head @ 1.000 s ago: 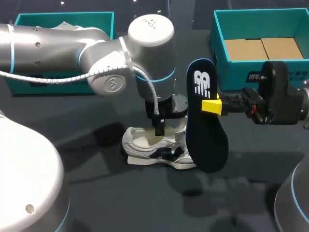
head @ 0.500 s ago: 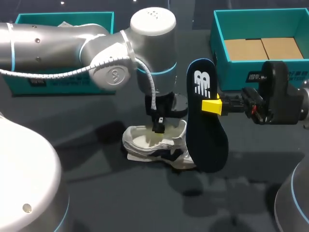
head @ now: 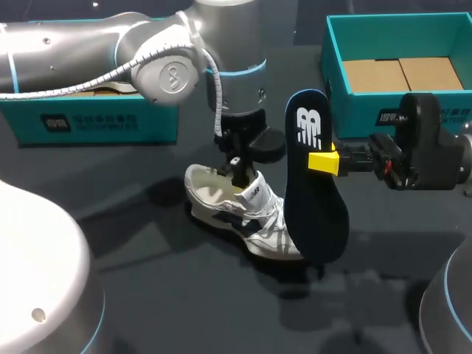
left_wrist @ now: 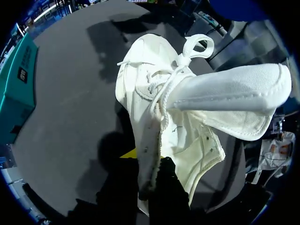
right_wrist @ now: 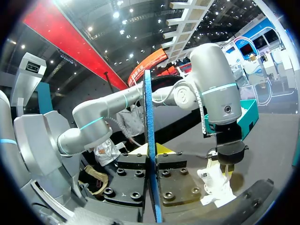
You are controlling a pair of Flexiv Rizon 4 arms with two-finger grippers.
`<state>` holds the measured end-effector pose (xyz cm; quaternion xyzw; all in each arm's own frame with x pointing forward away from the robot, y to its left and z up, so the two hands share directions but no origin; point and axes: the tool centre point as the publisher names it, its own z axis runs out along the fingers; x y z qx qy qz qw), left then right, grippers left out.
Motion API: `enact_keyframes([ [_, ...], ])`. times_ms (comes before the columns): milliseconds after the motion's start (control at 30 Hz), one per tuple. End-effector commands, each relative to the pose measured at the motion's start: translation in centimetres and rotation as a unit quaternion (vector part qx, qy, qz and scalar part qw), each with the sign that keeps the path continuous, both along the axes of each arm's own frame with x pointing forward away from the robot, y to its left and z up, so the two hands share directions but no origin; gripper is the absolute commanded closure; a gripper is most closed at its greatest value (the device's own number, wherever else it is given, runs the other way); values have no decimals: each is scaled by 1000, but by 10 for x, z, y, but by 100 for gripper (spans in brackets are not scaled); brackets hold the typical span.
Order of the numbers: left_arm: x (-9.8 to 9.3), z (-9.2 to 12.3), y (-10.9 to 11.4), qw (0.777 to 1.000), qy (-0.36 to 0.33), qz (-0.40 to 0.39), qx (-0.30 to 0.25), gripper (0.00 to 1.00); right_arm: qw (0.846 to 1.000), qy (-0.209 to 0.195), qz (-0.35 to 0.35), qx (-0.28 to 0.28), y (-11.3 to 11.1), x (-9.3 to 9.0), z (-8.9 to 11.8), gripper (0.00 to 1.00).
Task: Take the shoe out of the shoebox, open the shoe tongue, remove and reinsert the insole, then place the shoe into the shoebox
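At table centre, the left gripper is pinched shut on the white shoe's collar, toe pointing to 4 o'clock. At the shoe's 3 o'clock, the right gripper clamps the dark insole upright. The shoebox sits at 1 o'clock.

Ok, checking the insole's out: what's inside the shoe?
Inside the shoe, bare lining; the tongue sticks up. The insole is outside, in the right jaws.
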<state>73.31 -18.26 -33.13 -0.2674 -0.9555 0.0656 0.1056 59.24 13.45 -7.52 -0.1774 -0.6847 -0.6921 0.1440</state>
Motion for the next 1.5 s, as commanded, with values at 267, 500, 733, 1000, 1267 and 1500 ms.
enact_keyframes([
  [267, 1, 12, -4, 987, -52, -154, -11, 100, 1000, 0, -1, -1, 1, 0, -1, 100],
  [500, -11, 12, -8, 961, -113, -254, -4, 100, 1000, 0, -1, -1, 1, 0, -1, 100],
  [733, -15, 9, -9, 936, -136, -323, -14, 100, 1000, 0, -1, -1, 1, 0, -1, 100],
  [1000, -15, 2, -10, 919, -128, -371, -30, 100, 1000, 0, -1, -1, 1, 0, -1, 100],
  [1267, -20, -7, -10, 904, -125, -408, -37, 100, 1000, 0, -1, -1, 1, 0, -1, 100],
  [1500, -18, -13, -14, 883, -135, -447, -39, 100, 1000, 0, -1, -1, 1, 0, -1, 100],
])
